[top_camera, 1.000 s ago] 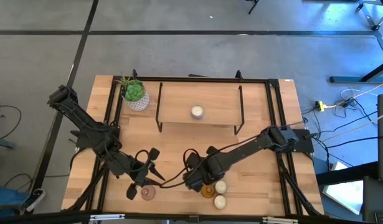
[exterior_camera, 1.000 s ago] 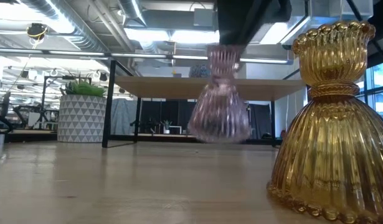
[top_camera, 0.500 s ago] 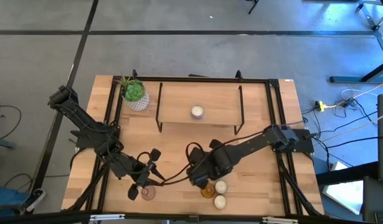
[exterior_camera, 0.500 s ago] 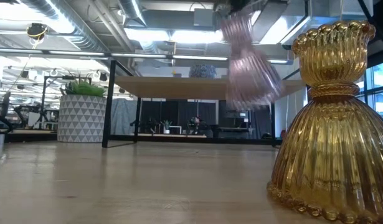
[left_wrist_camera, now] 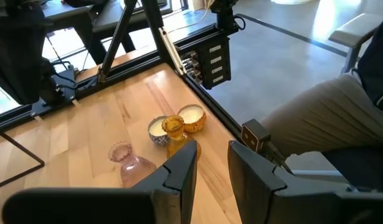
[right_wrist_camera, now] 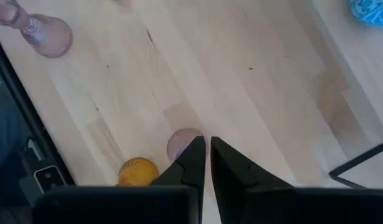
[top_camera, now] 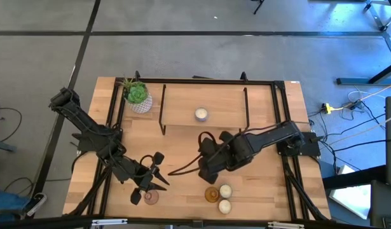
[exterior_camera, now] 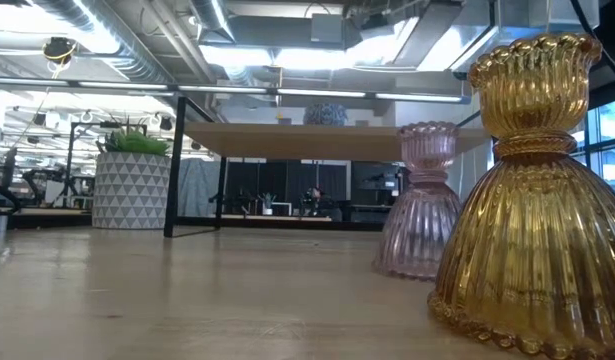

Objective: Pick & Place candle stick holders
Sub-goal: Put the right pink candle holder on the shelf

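A pink glass holder stands upright on its round base on the table, just behind the amber holder. It also shows in the right wrist view, below my right gripper. That gripper is shut, empty and above it. My left gripper is open and empty at the front left, beside the second pink holder. Two cream holders sit by the amber one. A third cream holder rests on the shelf.
A wooden shelf on thin black bars spans the table's far middle. A green plant in a white pot stands at the far left. A seated person's legs show past the table's near edge. Cables trail between the arms.
My right gripper has gone up and toward the table's far edge, away from the amber holder. The pink holder hung under it a second ago. Half a second ago it was higher and tilted. Now it stands upright on the table beside the amber one, clear of the gripper.
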`<state>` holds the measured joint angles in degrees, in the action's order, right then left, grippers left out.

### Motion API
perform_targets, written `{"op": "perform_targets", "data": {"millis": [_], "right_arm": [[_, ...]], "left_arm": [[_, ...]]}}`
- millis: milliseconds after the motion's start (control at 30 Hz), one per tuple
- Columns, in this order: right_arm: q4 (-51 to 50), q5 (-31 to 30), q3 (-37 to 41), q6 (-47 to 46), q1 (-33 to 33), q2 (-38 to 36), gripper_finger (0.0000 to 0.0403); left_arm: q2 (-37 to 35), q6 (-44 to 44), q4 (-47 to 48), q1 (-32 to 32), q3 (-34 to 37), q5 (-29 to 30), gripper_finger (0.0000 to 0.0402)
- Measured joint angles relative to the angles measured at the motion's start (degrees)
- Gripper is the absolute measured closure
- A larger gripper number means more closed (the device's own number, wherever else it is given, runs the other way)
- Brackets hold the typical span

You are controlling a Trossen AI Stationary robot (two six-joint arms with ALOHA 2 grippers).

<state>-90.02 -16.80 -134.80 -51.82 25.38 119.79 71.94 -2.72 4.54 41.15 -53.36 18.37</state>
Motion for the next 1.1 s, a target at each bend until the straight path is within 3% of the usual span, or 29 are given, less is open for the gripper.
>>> {"op": "perform_targets", "data": {"millis": [267, 467, 700, 900, 1100], "right_arm": [[0.0, 8.5, 1.3, 12.4, 2.5, 0.0, 0.0376], [0.5, 11.5, 8.9, 26.4, 7.3, 0.0, 0.0375], [10.6, 13.6, 22.2, 23.2, 8.7, 0.1, 0.0371], [15.0, 10.7, 26.7, 25.5, 8.7, 0.2, 0.0333], [19.7, 4.6, 26.8, 29.6, 8.7, 0.1, 0.0261]], "left_arm": [[0.0, 0.0, 0.0, 0.0, 0.0, 0.0, 0.0316], [0.0, 0.0, 0.0, 0.0, 0.0, 0.0, 0.0316], [0.0, 0.0, 0.0, 0.0, 0.0, 0.0, 0.0316], [0.0, -0.5, 0.0, 0.0, 0.0, 0.0, 0.0316], [0.0, -0.9, 0.0, 0.0, 0.0, 0.0, 0.0316]]}}
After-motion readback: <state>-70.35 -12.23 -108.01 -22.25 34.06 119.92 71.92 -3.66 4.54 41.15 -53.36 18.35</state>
